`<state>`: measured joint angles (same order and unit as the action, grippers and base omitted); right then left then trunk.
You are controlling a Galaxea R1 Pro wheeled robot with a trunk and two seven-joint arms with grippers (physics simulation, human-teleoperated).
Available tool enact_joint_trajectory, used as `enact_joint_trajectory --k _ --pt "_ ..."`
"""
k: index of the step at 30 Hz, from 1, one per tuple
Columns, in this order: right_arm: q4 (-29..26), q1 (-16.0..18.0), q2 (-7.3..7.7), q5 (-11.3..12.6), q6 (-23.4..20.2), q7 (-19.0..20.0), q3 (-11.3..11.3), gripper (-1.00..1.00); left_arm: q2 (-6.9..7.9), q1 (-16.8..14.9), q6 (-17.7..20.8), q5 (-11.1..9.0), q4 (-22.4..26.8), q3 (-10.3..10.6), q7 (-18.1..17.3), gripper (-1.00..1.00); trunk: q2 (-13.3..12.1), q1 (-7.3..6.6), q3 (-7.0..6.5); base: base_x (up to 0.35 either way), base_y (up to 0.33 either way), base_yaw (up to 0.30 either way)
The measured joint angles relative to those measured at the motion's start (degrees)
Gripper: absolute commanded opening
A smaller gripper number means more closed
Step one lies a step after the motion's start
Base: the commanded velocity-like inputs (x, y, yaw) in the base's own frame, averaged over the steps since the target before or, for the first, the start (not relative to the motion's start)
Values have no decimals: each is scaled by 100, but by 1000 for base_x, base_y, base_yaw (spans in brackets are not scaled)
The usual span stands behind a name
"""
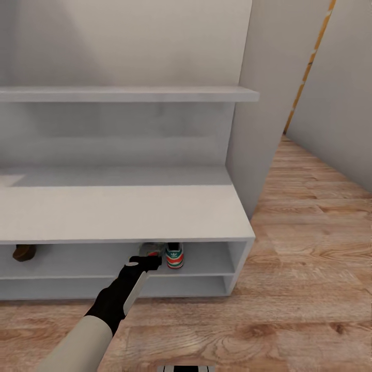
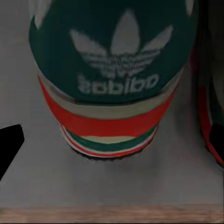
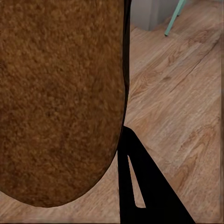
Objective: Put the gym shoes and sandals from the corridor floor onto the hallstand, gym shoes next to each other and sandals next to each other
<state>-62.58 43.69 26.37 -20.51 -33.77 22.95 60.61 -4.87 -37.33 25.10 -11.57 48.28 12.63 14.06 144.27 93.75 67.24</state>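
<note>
The task looks well advanced. In the head view two gym shoes stand side by side on the upper open shelf of the hallstand (image 1: pixel 124 212): one gym shoe (image 1: pixel 174 256) shows its green and red heel clearly, and the other gym shoe (image 1: pixel 151 249) sits just beside it, partly hidden behind the left hand (image 1: pixel 150 262), which is reached into that shelf. The left wrist view shows the heel of a gym shoe (image 2: pixel 112 74) resting on the white shelf, apart from the dark finger (image 2: pixel 9 144) at the edge; the hand appears spread and holding nothing, so the pair seems placed.

At the far left of the same shelf lies one brown sandal (image 1: pixel 24 252). The right wrist view shows a second sandal (image 3: pixel 60 98), its brown underside close to the camera above the corridor floor (image 3: pixel 177 93), beside one dark finger (image 3: pixel 149 191); the right hand seems to be holding it, judging by how near it sits.

Count: two gym shoes on the rack, one sandal on the rack, one sandal left to place next to its mate.
</note>
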Motion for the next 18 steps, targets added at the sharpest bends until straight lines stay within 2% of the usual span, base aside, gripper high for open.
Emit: enact_joint_trajectory --k 11,18 --pt "5 0 0 -3 1 -5 0 -100 0 0 -6 -2 -1 0 0 100 0 1 0 -299 127 0" --pt "7 -1 -1 10 4 -3 0 -100 16 0 -3 -4 0 3 0 100 0 -1 0 -192 251 0"
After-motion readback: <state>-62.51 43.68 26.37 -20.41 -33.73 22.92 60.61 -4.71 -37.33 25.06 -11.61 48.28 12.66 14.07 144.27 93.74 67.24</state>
